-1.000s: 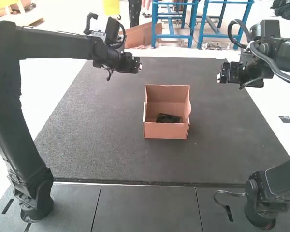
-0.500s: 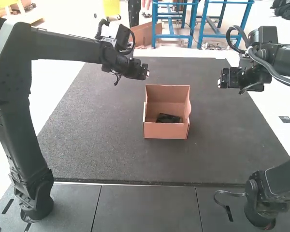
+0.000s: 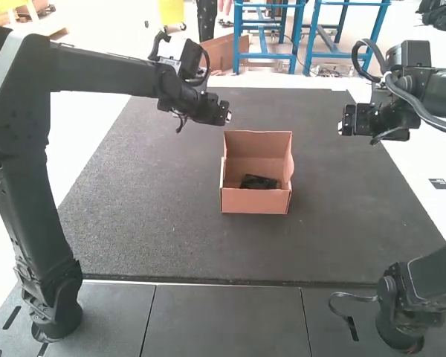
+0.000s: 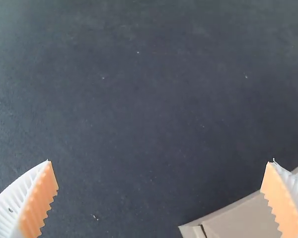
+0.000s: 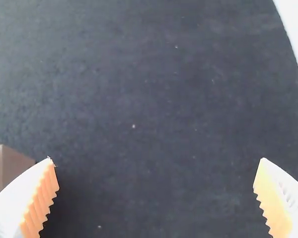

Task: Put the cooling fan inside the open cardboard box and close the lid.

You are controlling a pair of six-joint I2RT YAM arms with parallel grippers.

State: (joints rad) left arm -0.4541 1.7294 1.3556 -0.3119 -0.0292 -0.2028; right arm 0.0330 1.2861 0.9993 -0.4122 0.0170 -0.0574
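left gripper (image 3: 224, 113) spread near cardboard box (image 3: 256, 199), right gripper (image 3: 345, 119) spread farther off, cooling fan (image 3: 258, 181) inside box

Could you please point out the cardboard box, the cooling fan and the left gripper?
cardboard box (image 3: 256, 201), high view, its front wall.
cooling fan (image 3: 259, 181), high view, its dark top.
left gripper (image 3: 224, 113), high view, midway between its jaws.

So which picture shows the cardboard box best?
The high view: the whole cardboard box stands open on the mat, fan inside. The left wrist view catches a flap corner, the right wrist view a brown edge.
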